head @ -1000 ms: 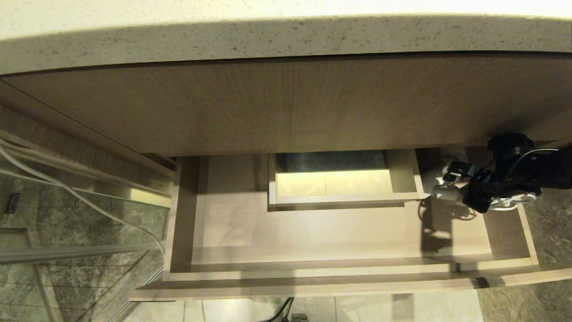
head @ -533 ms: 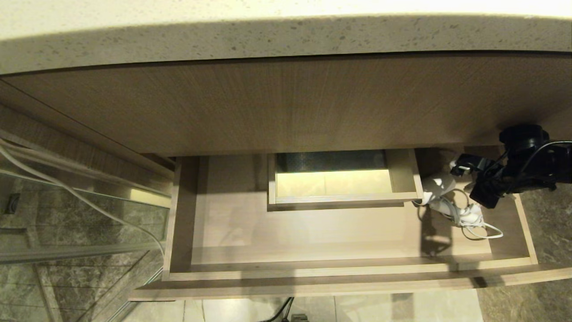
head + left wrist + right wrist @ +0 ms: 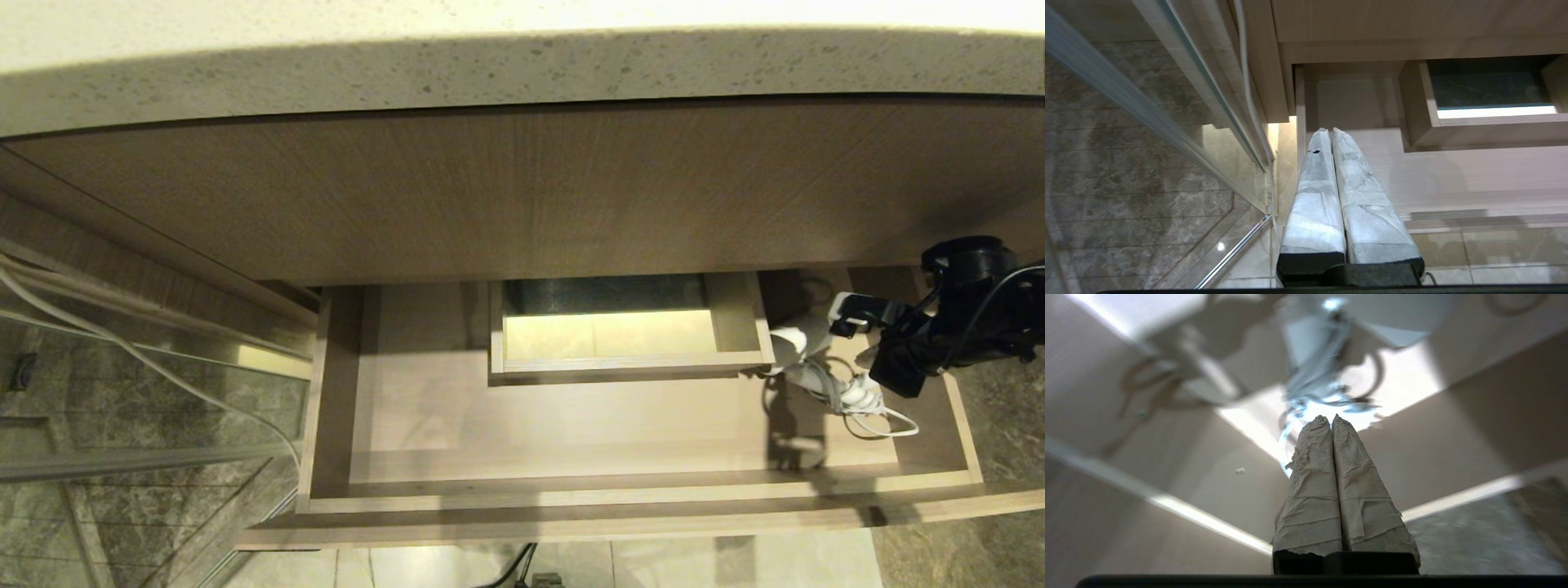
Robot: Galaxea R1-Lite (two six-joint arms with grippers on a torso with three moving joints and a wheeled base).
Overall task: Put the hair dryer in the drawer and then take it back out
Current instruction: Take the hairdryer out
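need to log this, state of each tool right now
Left tool: closed, holding nothing.
Right tool: closed, holding nothing; the hair dryer lies in the drawer.

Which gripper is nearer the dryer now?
Right. The right gripper hangs shut just above the dryer at the drawer's right end; the left gripper sits shut by its left wall.

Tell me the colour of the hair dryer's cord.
White, like the hair dryer itself; clearest in the head view.

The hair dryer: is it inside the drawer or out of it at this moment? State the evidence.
Inside. The hair dryer lies on the floor of the open drawer at its right end, cord trailing; the right gripper, shut and empty, is beside it.
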